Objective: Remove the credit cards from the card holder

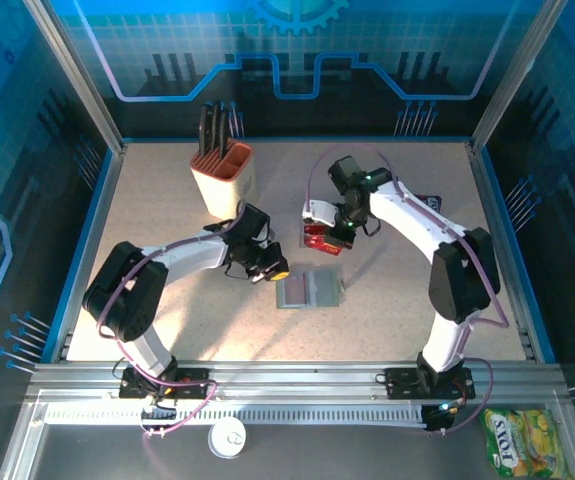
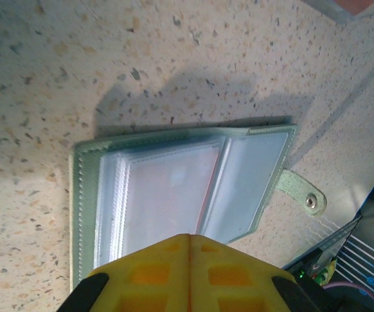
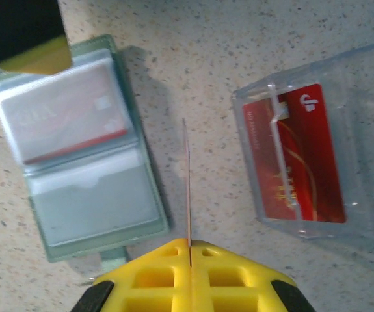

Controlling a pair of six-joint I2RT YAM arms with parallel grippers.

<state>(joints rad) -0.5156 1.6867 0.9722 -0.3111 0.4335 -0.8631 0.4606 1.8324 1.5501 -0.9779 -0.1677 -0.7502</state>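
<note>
Aluminium rails (image 1: 297,385) run along the near edge seen from above, with a yellow snack packet (image 1: 515,437) at their right end. Beyond them the speckled beige worktop (image 1: 167,300) sits inside blue grid-patterned walls (image 1: 287,50), and the card holder (image 1: 309,290) lies open flat at its middle.

Left wrist view: the left gripper (image 2: 188,260) is clenched on nothing over the holder's clear sleeves.

Right wrist view: the right gripper (image 3: 188,250) pinches a thin card (image 3: 187,182) edge-on, between the holder and a clear tray (image 3: 369,84) with a red card (image 3: 307,156) in it.
</note>
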